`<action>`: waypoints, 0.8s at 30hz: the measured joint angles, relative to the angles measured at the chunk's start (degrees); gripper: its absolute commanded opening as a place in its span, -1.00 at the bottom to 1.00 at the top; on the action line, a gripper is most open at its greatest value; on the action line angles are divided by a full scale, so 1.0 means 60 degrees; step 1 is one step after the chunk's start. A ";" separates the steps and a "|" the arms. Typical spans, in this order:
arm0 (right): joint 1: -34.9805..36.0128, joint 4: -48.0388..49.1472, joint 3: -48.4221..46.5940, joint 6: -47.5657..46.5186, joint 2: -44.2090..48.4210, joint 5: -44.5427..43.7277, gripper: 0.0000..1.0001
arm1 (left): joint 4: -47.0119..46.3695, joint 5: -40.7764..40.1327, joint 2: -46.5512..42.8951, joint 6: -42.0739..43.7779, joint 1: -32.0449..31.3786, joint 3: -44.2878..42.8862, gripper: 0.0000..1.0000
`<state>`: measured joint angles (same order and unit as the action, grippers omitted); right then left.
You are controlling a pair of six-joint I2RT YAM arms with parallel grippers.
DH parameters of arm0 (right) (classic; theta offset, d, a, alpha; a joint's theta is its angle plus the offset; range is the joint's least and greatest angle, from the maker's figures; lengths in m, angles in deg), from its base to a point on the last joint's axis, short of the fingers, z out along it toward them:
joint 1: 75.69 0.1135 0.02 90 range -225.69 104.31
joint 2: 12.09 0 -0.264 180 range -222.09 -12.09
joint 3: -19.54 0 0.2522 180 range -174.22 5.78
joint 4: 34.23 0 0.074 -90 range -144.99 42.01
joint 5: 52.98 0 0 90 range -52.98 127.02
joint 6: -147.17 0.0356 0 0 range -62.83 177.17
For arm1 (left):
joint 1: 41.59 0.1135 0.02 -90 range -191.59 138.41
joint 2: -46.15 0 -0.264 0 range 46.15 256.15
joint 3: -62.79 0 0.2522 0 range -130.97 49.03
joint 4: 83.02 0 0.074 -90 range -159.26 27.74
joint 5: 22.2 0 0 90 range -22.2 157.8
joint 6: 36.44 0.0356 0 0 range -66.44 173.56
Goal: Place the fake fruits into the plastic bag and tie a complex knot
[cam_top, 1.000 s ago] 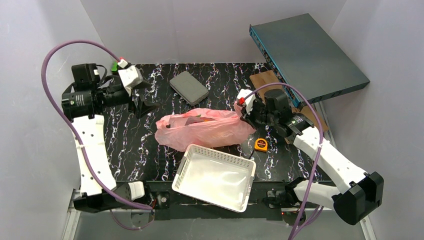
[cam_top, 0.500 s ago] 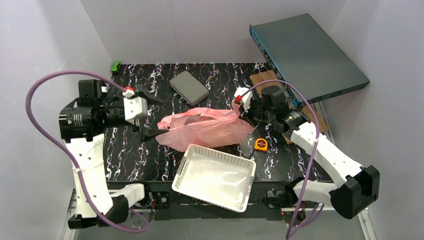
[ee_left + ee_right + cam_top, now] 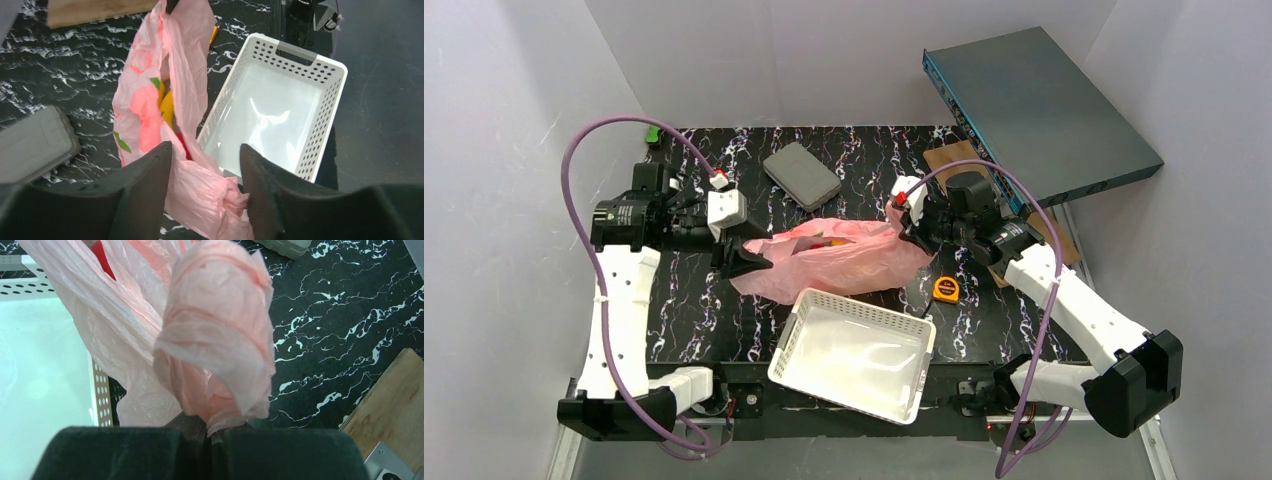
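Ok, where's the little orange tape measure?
In the top view, the tape measure sits on the right half of the black table, just right of the pink bag and just past the white basket's far right corner.

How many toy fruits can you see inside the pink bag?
2. In the left wrist view, a yellow fruit shows through the pink bag's opening, and a red fruit peeks out just below it. The plastic folds may hide others.

The left claw (image 3: pixel 746 262) has swung in across the tabletop (image 3: pixel 686 305) and now straddles the plastic bag's (image 3: pixel 844 265) left end.
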<state>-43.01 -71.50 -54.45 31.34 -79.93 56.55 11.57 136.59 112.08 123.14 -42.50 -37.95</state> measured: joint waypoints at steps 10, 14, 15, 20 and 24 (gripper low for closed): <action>-0.0222 -0.0135 -0.0630 0.0248 -0.0769 -0.0127 -0.97 | -0.4954 -0.0331 -0.0386 -0.5661 0.0783 0.1512 -1.00; -0.0284 -0.0193 -0.2204 0.0831 -0.2087 -0.0306 -0.97 | -0.6623 -0.0543 -0.0131 -0.6717 0.1399 0.1796 -1.00; -0.0306 -0.0208 -0.2623 0.1038 -0.2455 -0.0335 -0.97 | -0.6652 -0.0627 -0.0069 -0.6470 0.1410 0.1883 -1.00; -0.0452 -0.0466 -0.4288 0.1993 -0.4335 -0.0637 -0.97 | -0.5599 -0.1264 -0.0044 -0.3468 0.1410 0.3166 -1.00; -0.0517 -0.0827 -0.5136 0.2379 -0.5909 -0.0820 -0.97 | -0.5140 -0.2138 0.0339 -0.1614 0.1395 0.4681 -1.00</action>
<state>-46.11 -76.46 -85.27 45.62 -115.38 51.63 -19.27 123.76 114.11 113.46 -34.13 -9.87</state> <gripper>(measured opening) 0.023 0.018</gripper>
